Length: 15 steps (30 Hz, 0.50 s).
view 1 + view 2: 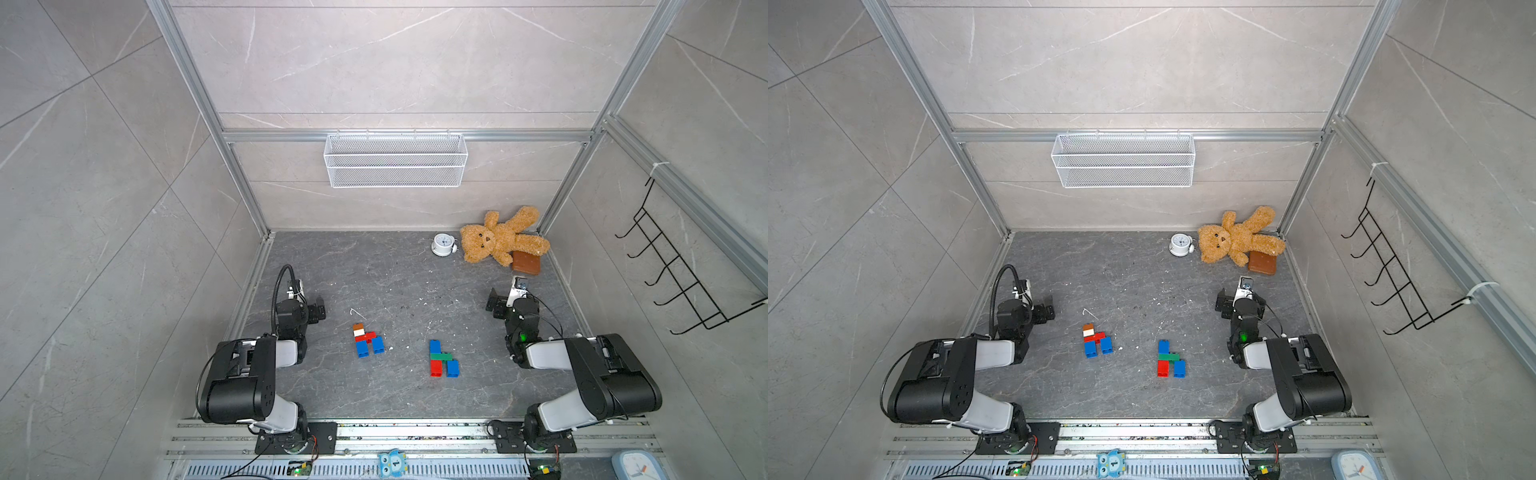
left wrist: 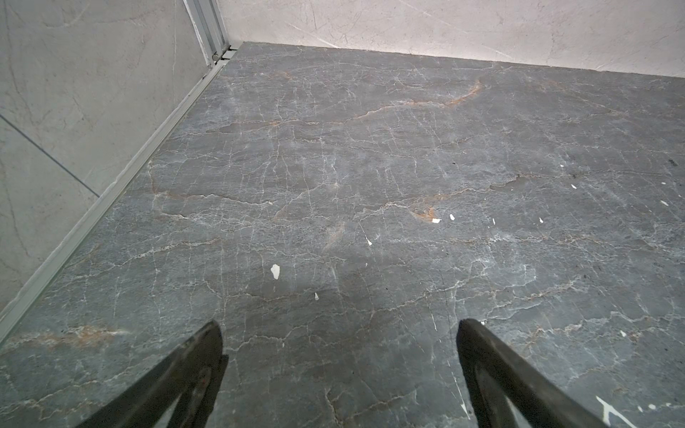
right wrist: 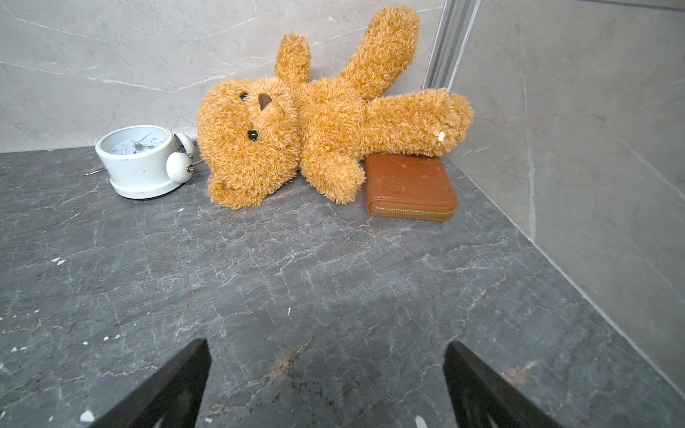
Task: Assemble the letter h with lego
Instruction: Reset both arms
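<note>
The lego (image 1: pixel 1090 349) sits in the middle of the bench (image 1: pixel 399 282) as two clusters, set apart: a brown-topped cluster (image 1: pixel 366 341) and a green-barred cluster (image 1: pixel 443 360), each already reading as an h (to my eye). My left hand (image 2: pixel 339 329) and right hand (image 3: pixel 328 348) flank them, jaws spread, empty; I judge little remains.

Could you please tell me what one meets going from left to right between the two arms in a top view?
Left gripper → brown-topped lego → green-barred lego → right gripper.
</note>
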Each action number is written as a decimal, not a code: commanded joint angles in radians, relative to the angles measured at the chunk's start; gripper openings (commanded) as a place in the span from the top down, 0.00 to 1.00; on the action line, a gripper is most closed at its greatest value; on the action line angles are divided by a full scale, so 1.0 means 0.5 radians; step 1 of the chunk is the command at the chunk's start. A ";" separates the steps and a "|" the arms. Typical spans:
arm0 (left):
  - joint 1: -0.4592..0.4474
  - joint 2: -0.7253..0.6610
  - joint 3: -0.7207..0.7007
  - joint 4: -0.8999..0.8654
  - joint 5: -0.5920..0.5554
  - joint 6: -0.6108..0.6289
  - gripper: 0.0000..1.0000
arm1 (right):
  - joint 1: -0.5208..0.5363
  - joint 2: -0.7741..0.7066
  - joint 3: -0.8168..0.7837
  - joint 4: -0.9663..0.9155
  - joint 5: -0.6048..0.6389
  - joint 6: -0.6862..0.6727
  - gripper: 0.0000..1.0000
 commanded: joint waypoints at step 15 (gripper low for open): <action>0.001 0.003 -0.006 0.103 0.022 0.046 0.00 | 0.008 0.012 -0.018 0.042 -0.006 -0.004 0.00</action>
